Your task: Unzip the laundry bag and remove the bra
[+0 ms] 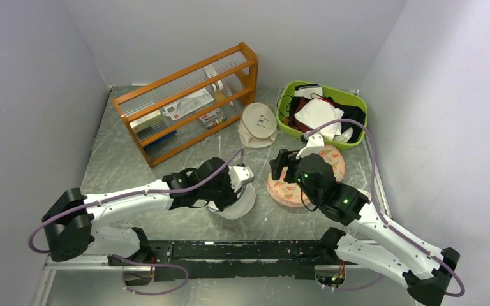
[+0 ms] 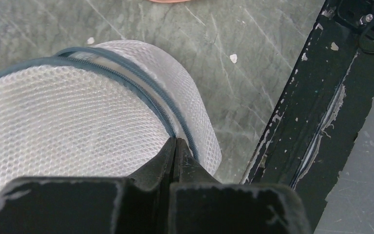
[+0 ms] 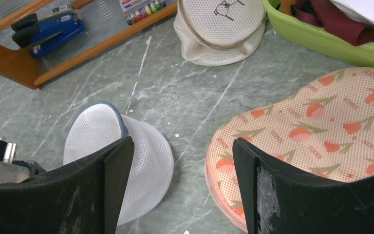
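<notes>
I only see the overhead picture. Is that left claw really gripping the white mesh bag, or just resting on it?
Observer: The left gripper is shut, its tips pressed together at the grey zip on the rim of the laundry bag.
Operator: Is the zip open yet?
Observer: The stretch in the left wrist view looks closed.
Operator: And the other claw?
Observer: The right gripper is open and holds nothing; between its fingers shows the table, with the bag to one side and the peach pad to the other.

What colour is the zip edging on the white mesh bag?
Grey-blue zip; left wrist view shows it best.
</notes>
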`<action>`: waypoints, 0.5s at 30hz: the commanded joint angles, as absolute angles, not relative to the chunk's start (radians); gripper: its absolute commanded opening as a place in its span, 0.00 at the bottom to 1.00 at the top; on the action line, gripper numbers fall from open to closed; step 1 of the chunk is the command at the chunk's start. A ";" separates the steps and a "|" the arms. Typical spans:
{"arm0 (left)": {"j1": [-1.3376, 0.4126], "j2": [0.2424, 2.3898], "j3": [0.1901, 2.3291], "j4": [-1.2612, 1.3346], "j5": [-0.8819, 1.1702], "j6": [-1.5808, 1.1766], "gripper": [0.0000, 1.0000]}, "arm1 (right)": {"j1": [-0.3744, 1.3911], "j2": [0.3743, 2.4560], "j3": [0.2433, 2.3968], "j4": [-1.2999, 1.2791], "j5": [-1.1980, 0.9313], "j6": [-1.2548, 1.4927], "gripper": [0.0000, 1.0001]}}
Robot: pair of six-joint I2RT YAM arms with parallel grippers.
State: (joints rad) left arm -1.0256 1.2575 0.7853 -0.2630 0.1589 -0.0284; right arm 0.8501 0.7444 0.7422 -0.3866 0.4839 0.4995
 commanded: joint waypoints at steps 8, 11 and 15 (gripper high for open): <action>-1.066 1.428 0.843 -0.115 0.068 -0.187 0.12 | 0.843 0.729 0.772 -0.411 0.519 0.483 0.75; -1.066 1.427 0.873 -0.166 0.006 -0.221 0.23 | 0.843 0.740 0.789 -0.447 0.541 0.491 0.75; -1.066 1.405 0.897 -0.254 -0.054 -0.275 0.44 | 0.843 0.721 0.754 -0.423 0.536 0.485 0.75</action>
